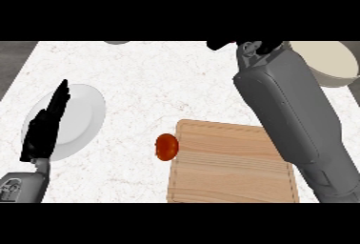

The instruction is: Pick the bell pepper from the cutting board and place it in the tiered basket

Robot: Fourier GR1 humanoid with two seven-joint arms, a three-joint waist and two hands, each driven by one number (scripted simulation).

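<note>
The wooden cutting board (232, 164) lies at the lower middle with nothing on its top. A small red-orange rounded thing (166, 146) sits against the board's left edge, half on the counter; I cannot tell whether it is the bell pepper. My right forearm stretches over the board's right side toward the far edge. The right hand (252, 47) is cut off by the view's top, just left of the cream round basket (334, 59). Whatever it may hold is hidden. My left hand (48, 125) rests open at the left, fingers up.
A white plate (83, 114) lies on the counter at the left, partly behind my left hand. A grey rounded thing (118, 42) peeks in at the far edge. The speckled white counter (162, 86) ends in a dark strip at the left.
</note>
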